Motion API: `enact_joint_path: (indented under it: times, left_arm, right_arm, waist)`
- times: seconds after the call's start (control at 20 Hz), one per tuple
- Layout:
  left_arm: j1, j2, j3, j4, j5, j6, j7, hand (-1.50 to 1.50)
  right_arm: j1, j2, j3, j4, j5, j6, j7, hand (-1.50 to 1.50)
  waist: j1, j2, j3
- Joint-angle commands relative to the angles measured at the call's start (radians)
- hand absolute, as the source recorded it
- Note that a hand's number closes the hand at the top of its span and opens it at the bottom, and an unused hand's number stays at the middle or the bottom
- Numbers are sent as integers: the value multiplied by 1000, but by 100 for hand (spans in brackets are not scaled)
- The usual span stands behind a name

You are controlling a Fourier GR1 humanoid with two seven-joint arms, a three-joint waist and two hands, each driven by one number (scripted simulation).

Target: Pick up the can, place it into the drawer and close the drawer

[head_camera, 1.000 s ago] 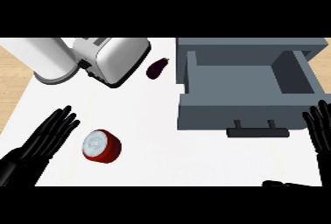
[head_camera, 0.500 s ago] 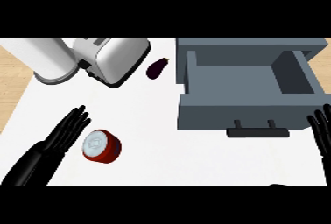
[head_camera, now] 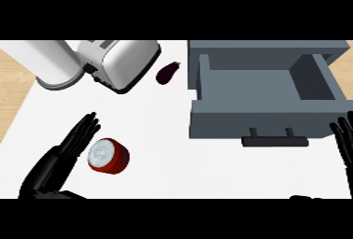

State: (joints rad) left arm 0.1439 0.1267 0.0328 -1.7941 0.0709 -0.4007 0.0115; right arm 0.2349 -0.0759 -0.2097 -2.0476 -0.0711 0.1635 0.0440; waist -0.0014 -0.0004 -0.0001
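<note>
Short red cylindrical can with a silver lid stands upright on the white desk, well left of the open grey metal drawer and below its level. Left hand sits just left of the can, fingers straight and together, alongside the can but not wrapped round it; contact unclear. Right hand shows at the view's right edge, just right of the drawer's dark front handle, fingers straight and slightly spread, resting. Small dark purple eggplant lies just left of the drawer's far corner; silver toaster sits further left.
</note>
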Motion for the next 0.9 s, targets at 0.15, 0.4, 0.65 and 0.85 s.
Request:
enact_joint_path:
  times: [0.15,0.4,0.65,0.85]
  left_arm:
    - [-67,-1,39,227,-94,21,-164,-150]
    - [-26,9,53,266,-107,-7,-250,-150]
    - [-10,15,43,271,-128,-14,-230,-150]
    - [-75,49,92,403,-132,-37,-328,-150]
  right_arm:
    - [40,34,7,71,37,27,-113,-150]
    - [38,39,11,-12,38,22,-31,-150]
    - [2,51,32,-56,46,-1,28,-150]
    - [-17,40,-14,20,32,9,-10,-150]
  waist:
    - [-3,1,0]
    - [-1,0,0]
    - [0,0,0]
    - [0,0,0]
